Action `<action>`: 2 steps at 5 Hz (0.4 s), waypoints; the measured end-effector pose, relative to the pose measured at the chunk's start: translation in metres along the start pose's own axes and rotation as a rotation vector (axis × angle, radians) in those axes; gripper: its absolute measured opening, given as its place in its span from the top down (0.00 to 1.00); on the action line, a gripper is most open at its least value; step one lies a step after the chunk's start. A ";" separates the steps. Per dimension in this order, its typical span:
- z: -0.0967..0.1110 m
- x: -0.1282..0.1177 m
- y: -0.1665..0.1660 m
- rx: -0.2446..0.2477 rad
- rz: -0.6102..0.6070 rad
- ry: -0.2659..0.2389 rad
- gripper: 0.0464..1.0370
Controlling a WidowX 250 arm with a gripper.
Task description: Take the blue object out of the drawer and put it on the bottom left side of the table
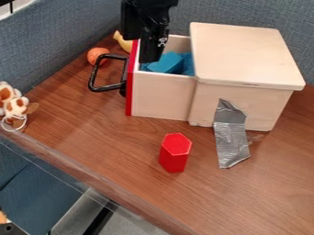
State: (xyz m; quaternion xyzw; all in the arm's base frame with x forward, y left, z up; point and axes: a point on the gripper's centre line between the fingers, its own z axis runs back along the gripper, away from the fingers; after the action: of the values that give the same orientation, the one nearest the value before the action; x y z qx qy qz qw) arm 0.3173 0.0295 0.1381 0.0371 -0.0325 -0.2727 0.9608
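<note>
Camera looks slantwise down on table (pixel 112 136)

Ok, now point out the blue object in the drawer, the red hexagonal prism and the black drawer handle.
Blue object (pixel 167 63), camera view: its upper face.
Red hexagonal prism (pixel 173 160), camera view: its front side.
Black drawer handle (pixel 93 79), camera view: its outer bar.

Spotted toy (pixel 15 105) cut off at left, blue object (pixel 167 63) seemingly part-hidden
</note>
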 end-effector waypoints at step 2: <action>-0.026 0.008 0.020 -0.039 0.086 0.002 0.04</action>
State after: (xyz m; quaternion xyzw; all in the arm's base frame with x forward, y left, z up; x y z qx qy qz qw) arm 0.3362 0.0435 0.1144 0.0173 -0.0279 -0.2317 0.9722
